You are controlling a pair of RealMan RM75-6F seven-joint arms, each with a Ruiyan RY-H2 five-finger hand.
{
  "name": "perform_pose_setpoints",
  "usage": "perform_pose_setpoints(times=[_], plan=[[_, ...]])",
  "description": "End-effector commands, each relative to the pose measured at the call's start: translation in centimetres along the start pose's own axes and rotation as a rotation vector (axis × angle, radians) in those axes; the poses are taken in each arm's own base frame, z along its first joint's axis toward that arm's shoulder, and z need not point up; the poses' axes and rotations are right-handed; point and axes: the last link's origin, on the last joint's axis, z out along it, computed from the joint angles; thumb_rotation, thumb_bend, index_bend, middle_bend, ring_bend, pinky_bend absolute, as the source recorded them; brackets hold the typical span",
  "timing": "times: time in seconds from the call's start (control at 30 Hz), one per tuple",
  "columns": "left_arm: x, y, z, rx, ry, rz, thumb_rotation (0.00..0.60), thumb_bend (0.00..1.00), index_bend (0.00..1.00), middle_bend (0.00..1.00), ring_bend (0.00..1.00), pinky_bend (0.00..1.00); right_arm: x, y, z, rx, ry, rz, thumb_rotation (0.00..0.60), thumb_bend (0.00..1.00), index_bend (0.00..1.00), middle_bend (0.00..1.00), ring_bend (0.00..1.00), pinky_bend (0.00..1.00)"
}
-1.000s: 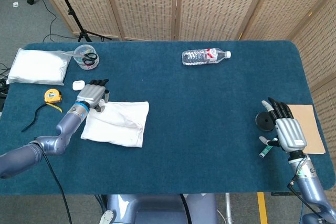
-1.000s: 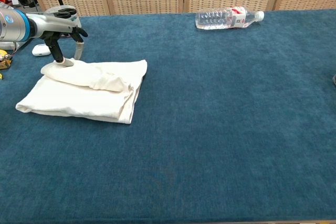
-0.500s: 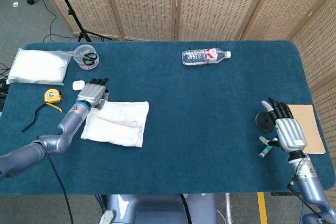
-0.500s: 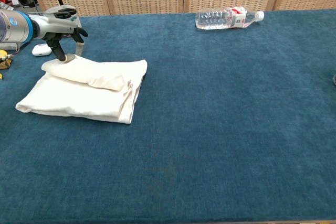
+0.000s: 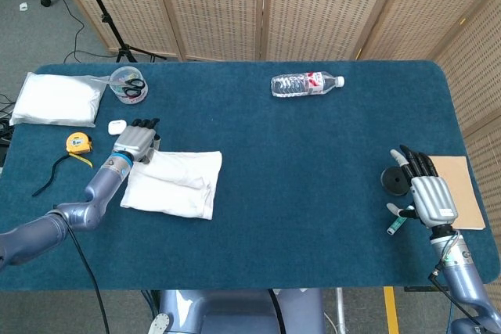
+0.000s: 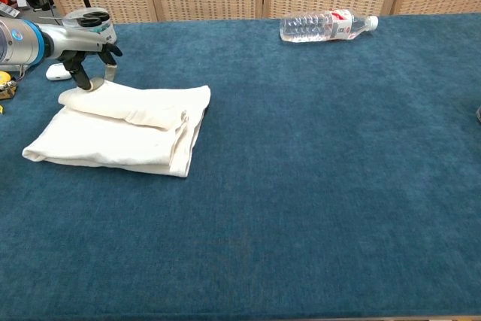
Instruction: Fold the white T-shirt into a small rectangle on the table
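Observation:
The white T-shirt [image 5: 174, 183] [image 6: 124, 127] lies folded into a rough rectangle on the left part of the blue table [image 5: 313, 154], its top layer slightly rumpled. My left hand [image 5: 136, 139] [image 6: 84, 44] is at the shirt's far left corner and pinches that corner between thumb and a finger, the other fingers pointing forward. Over by the table's right edge my right hand [image 5: 427, 192] lies with fingers apart, holding nothing and far from the shirt. It does not show in the chest view.
A water bottle [image 5: 307, 84] [image 6: 327, 25] lies at the back. Back left are a folded white cloth [image 5: 56, 99], a bowl with scissors [image 5: 127, 84], a small white case [image 5: 117, 126] and a tape measure [image 5: 77, 143]. A black disc [image 5: 394, 181] and tan sheet [image 5: 463, 189] flank my right hand.
My left hand has barely moved at the shirt's far left corner. The raised fold on top is still there. The right hand has not moved.

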Motion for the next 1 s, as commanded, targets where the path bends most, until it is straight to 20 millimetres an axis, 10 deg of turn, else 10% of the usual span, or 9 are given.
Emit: perform_pose_setpoints(times=[0.03, 1.0], plan=[[0.2, 0.1, -0.1, -0.007, 0.023, 0.001, 0.600, 0.61, 0.80, 0.00, 0.00, 0.00, 0.0, 0.0, 0.0, 0.001, 0.000, 0.000, 0.600, 0.00, 0.00, 0.00, 0.00, 0.00], [1.6, 10.5, 0.8, -0.407, 0.484, 0.438, 0.600, 0.37, 0.82, 0.00, 0.00, 0.00, 0.2, 0.4, 0.2, -0.008, 0.001, 0.007, 0.600, 0.00, 0.00, 0.00, 0.00, 0.00]])
